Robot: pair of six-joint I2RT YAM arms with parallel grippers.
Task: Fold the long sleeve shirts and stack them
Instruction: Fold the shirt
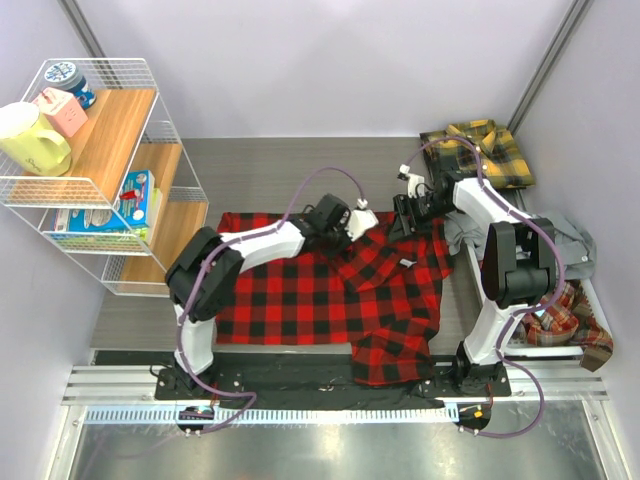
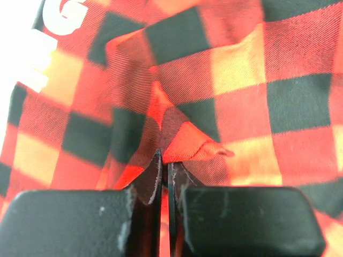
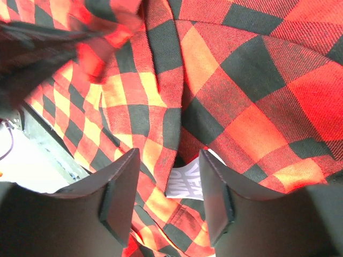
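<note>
1. Left gripper [image 2: 165, 160] is pinching a ridge of the red-and-black shirt [image 1: 300, 300], jaws pressed together, near the shirt's 12 o'clock edge.
2. Right gripper [image 3: 169, 176] is hovering spread over the same cloth at 2 o'clock (nothing gripped).
3. Folding is likely only beginning; the right arm probably needs its own pinch before any lift.

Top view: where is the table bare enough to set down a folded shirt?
Bare: the far strip of table between wire shelf and yellow plaid shirt, behind the red-and-black shirt. Crowded: the right edge, with grey shirt and orange-brown shirt.
</note>
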